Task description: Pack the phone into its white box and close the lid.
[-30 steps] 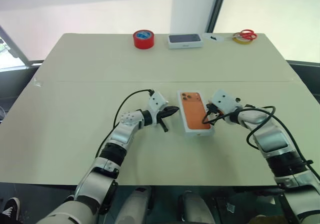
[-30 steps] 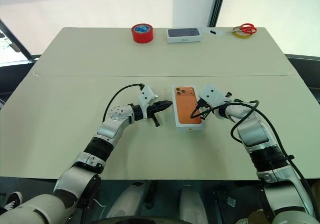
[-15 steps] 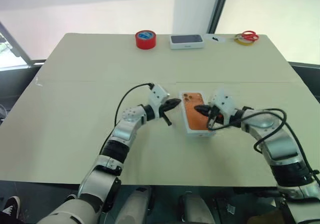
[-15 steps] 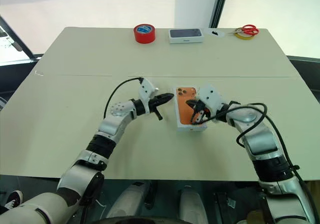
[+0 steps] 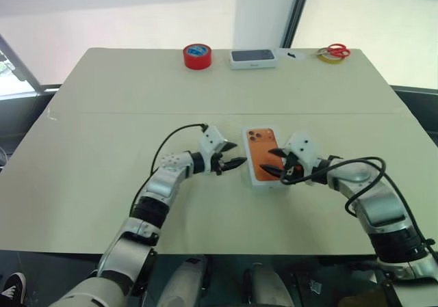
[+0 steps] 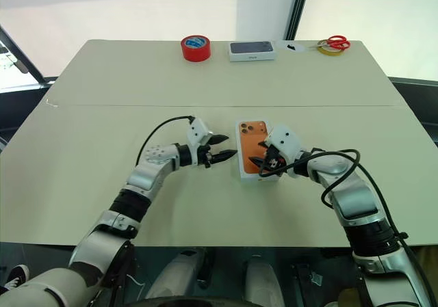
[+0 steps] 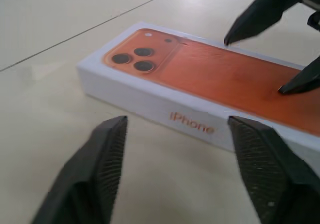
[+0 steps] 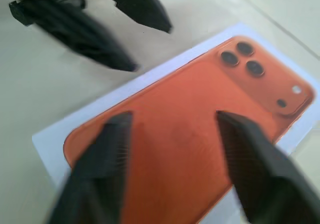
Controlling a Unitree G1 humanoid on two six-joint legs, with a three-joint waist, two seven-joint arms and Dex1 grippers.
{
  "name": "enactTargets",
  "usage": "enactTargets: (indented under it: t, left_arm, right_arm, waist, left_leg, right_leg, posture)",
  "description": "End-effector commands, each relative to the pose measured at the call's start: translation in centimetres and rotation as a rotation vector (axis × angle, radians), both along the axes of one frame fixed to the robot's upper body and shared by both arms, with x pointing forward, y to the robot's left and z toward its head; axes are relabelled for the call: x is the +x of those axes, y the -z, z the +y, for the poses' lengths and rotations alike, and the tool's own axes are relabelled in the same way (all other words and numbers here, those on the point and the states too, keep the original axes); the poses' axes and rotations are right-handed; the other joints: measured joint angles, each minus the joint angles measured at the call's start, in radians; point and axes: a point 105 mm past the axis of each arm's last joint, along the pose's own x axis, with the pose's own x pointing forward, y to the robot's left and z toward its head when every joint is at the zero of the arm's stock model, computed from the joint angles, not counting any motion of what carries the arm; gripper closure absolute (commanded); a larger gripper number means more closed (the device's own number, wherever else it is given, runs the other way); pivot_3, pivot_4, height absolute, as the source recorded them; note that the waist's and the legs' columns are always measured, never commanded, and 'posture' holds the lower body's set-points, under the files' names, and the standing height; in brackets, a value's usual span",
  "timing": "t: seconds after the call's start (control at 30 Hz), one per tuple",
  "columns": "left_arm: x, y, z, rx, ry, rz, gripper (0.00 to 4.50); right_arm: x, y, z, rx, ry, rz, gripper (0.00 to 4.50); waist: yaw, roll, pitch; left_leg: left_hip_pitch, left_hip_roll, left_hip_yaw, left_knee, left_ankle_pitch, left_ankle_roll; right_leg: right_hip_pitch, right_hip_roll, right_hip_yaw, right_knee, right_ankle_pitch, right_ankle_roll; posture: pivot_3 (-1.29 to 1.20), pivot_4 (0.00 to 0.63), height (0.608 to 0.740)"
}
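Now that both sets of fingers have sprung apart after being pinched together a few seconds ago, you have the left gripper (image 6: 228, 148) open just beside the white box (image 7: 150, 102) at its 9 o'clock and the right gripper (image 6: 259, 154) open over the near end of the box from about 4 o'clock, neither one clamped on anything. I read that as the seating being finished: the white box lies closed at the middle of the tabletop (image 5: 102, 115), its orange phone picture facing up, and the lid is already on, so there is none left to fetch. Along the far edge sit a red tape roll (image 5: 196, 55) at 11 o'clock, a second box with a dark phone picture (image 5: 252, 58) at 12, and scissors (image 5: 333, 50) at 1
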Motion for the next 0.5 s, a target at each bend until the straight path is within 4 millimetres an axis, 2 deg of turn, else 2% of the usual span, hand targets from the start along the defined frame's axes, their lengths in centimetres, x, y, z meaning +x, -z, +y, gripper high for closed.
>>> enactTargets:
  t: [0.03, 0.1, 0.17, 0.23, 0.3, 0.4, 0.5]
  left_arm:
    - [-0.6, -4.0, 2.6, -0.053, -0.013, -0.101, 0.0]
    - [-1.2, -4.1, 4.5, -0.012, -0.022, -0.125, 0.0]
    - [-1.5, -4.4, 7.5, 0.034, -0.09, -0.162, 0.0]
    - [-2.2, -4.5, 10.4, 0.038, -0.145, -0.155, 0.0]
    - [-2.6, -4.6, 12.8, 0.042, -0.208, -0.161, 0.0]
    - [-3.3, -4.5, 15.3, 0.081, -0.279, -0.159, 0.0]
    - [-4.3, -4.1, 17.1, 0.114, -0.31, -0.139, 0.0]
  right_arm:
    - [-0.2, -3.0, -1.0, 0.043, -0.009, -0.086, 0.03]
    - [-0.6, -3.3, -1.7, 0.033, -0.015, -0.114, 0.03]
    - [-1.0, -4.3, -3.0, 0.012, -0.007, -0.179, 0.03]
    - [-1.5, -4.8, -4.3, 0.048, -0.005, -0.149, 0.03]
    - [-1.9, -4.7, -5.4, 0.012, -0.003, -0.154, 0.03]
    - [-1.9, -4.4, -7.0, -0.079, 0.051, -0.218, 0.03]
    - [-2.1, -3.9, -8.3, -0.085, 0.079, -0.215, 0.03]
  waist:
    - [-0.001, 0.0, 0.0]
    - [0.0, 0.001, 0.0]
    - [0.0, 0.001, 0.0]
    - [0.001, 0.001, 0.0]
    - [0.003, 0.002, 0.001]
    - [0.006, 0.001, 0.001]
    - [0.006, 0.002, 0.001]
  left_leg:
    - [0.0, 0.0, 0.0, 0.0, 0.0, 0.0]
    - [0.0, 0.0, 0.0, -0.001, 0.0, 0.0]
    - [0.001, 0.0, 0.0, -0.002, 0.0, 0.0]
    - [0.001, 0.0, 0.001, -0.003, 0.0, 0.0]
    - [0.001, 0.0, 0.001, -0.003, 0.0, 0.0]
    - [0.001, 0.0, 0.001, -0.004, 0.0, 0.0]
    - [0.001, 0.0, 0.002, -0.005, 0.0, 0.0]
  right_leg:
    - [0.0, 0.0, 0.0, 0.0, 0.0, 0.0]
    - [0.0, 0.0, 0.0, 0.0, 0.0, 0.0]
    - [0.0, 0.0, 0.0, 0.0, 0.0, 0.0]
    - [0.0, 0.0, 0.001, -0.001, 0.0, 0.0]
    - [0.0, 0.0, 0.001, -0.001, 0.0, 0.0]
    - [0.0, 0.0, 0.001, -0.001, 0.0, -0.001]
    - [0.0, -0.001, 0.002, -0.001, -0.001, -0.003]
  posture:
    - [0.0, 0.15, 0.736]
    - [0.0, 0.15, 0.736]
    - [0.0, 0.15, 0.736]
    - [0.0, 0.15, 0.736]
    - [0.0, 0.15, 0.736]
    - [0.0, 0.15, 0.736]
    - [0.0, 0.15, 0.736]
